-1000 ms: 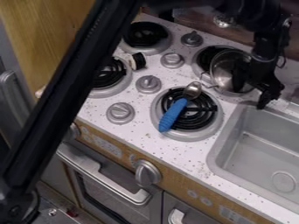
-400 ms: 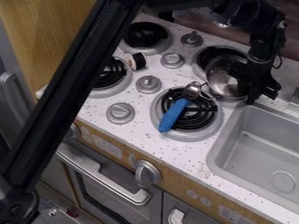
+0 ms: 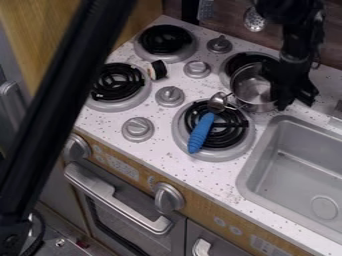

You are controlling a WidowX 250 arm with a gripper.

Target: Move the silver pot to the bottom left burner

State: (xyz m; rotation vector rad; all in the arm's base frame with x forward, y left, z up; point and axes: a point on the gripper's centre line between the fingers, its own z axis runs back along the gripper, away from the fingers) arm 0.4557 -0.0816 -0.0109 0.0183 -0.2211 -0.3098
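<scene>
The black gripper (image 3: 294, 97) is at the upper right, against the right side of the silver pot (image 3: 250, 96), and hides part of that side. The pot stands open side up, between the back right burner and the front right burner, with its wire handle towards the spoon's metal end. The bottom left burner (image 3: 118, 85) has black coils in a silver ring, with nothing on it.
A blue-handled spoon (image 3: 200, 132) lies across the front right burner (image 3: 220, 150). The sink (image 3: 294, 165) is at right. Knobs (image 3: 169, 96) stand between the burners. A small black-and-white object (image 3: 157, 70) sits beside the left burners. The arm crosses the left side.
The pot has shifted slightly left and tilts less than at first. The gripper has moved a little left and up since the first frame. The spoon's handle has swung slightly right; the arm's long link has moved left.
</scene>
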